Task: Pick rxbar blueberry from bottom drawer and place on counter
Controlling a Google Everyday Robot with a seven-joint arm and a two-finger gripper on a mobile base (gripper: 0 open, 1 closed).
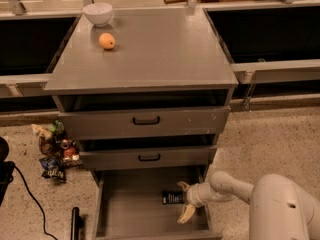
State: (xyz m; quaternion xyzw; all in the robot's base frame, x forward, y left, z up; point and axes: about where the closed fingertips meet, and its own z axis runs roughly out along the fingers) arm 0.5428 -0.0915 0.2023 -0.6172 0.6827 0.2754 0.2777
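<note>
The rxbar blueberry [172, 197], a small flat black wrapper, lies on the floor of the open bottom drawer [135, 209], towards its right side. My gripper [184, 200] reaches into the drawer from the right on a white arm. Its yellowish fingers [186, 214] are spread, one above and one below the bar's right end. The bar still rests on the drawer floor. The grey counter [150, 54] tops the cabinet above.
A white bowl [97, 13] and an orange fruit [106, 41] sit on the counter's back left. Two closed drawer fronts with black handles [146, 120] are above the open drawer. Colourful snack packets [55, 151] lie on the floor at the left. A black cable runs beside them.
</note>
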